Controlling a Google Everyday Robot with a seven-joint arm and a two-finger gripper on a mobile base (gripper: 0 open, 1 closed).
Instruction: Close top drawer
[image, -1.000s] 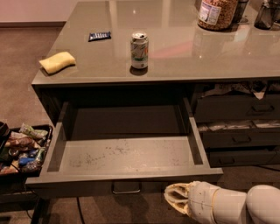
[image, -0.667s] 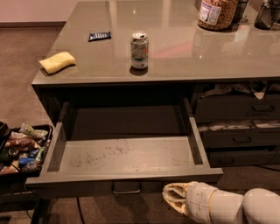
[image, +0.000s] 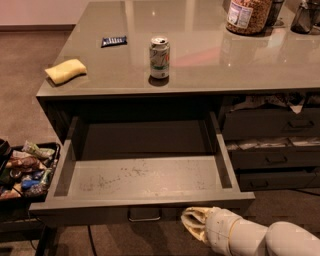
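1. Several small, colourful odds and ends fill a dark tray (image: 54, 148) at the far left, low down and just beside the open drawer's left side.
2. One yellow sponge (image: 65, 71) lies on the desk top (image: 210, 55) near its left front corner, with a small dark packet (image: 113, 41) farther back and to its right.
3. The top drawer (image: 145, 175) sits under the desk top, left of the other drawers, and is pulled well out. Its speckled, dusty floor is bare and open to view.
4. A small metal loop handle (image: 144, 216) hangs at the middle of the drawer's flat front.
5. A drinks can (image: 159, 57) stands upright on the desk top, near the front edge and above the drawer's opening.
6. The gripper (image: 191, 221), cream-coloured, is low in front of the drawer, just below the drawer front and right of the handle. Its pale arm (image: 270, 240) runs off toward the lower right corner. The gripper is closed, and it may or may not be touching the drawer front.
7. A jar (image: 247, 15) with a label stands at the back of the desk top, to the right.
8. Three narrower grey drawers (image: 270, 125) are stacked at the right, with paper poking out above the upper two.
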